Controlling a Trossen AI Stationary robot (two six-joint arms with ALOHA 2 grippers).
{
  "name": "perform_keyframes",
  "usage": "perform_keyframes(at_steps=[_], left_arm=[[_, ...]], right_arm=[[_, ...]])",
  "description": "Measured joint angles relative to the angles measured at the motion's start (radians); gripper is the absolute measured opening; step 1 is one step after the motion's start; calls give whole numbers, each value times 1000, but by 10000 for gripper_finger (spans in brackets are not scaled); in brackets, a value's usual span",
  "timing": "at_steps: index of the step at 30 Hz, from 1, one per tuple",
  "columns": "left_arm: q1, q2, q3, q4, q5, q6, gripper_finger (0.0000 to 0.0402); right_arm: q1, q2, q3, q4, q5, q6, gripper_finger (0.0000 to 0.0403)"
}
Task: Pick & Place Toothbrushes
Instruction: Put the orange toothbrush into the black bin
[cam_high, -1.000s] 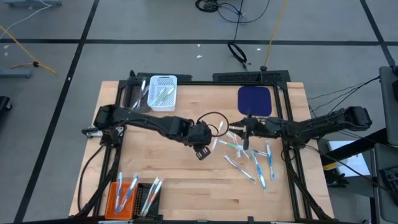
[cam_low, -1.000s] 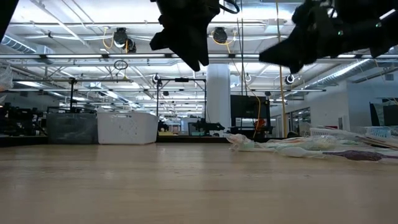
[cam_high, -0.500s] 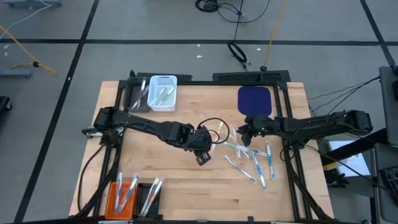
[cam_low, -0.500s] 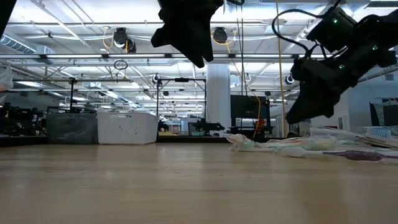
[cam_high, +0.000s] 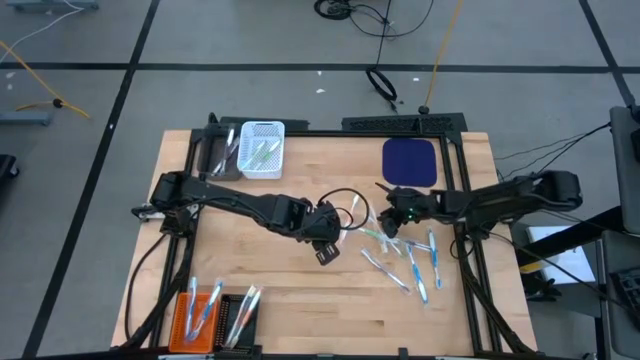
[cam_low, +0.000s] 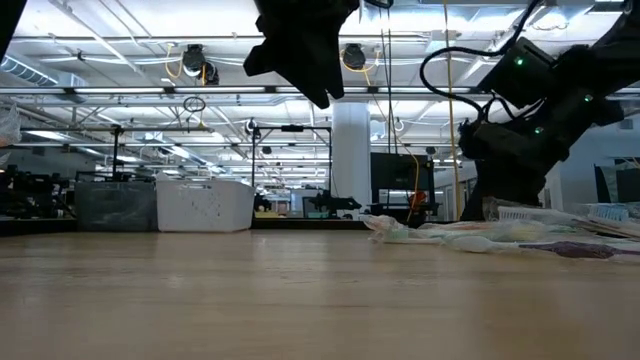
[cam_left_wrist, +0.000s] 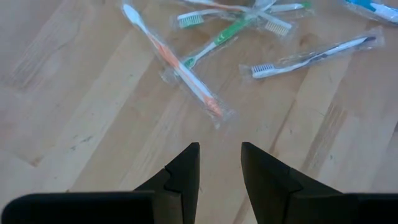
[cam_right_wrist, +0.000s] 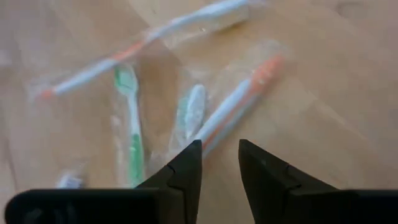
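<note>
A: Where's the R gripper (cam_high: 391, 225) sitting rt now?

B: It's hanging low over the far end of the toothbrushes (cam_high: 405, 256), scattered on the table (cam_high: 300, 300) right of centre. Fingers are standing slightly apart, pinching nothing.

A: Target?

B: Prob. the white-orange brush (cam_right_wrist: 231, 107), lying just ahead of the tips, long axis running roughly in line w/ the reach. R arm's nearer.

A: L gripper (cam_high: 325, 247)?

B: Hovering just left of the pile, fingers spread a bit, empty; another orange brush (cam_left_wrist: 176, 67) lying ahead of it.

A: Vs. 1 s ago?

B: R gripper's dropping & tilting down onto the pile; L is staying nearly still. Brushes aren't shifting.
</note>
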Motion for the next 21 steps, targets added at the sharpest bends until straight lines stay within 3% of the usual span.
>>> perform_keyframes(at_steps=[11, 21], left_arm=[[0, -1, 0, 0, 0, 2, 115], [0, -1, 0, 0, 0, 10, 115]], right_arm=[[-7, 49, 0, 64, -5, -15, 165], [12, 50, 0, 100, -81, 12, 170]])
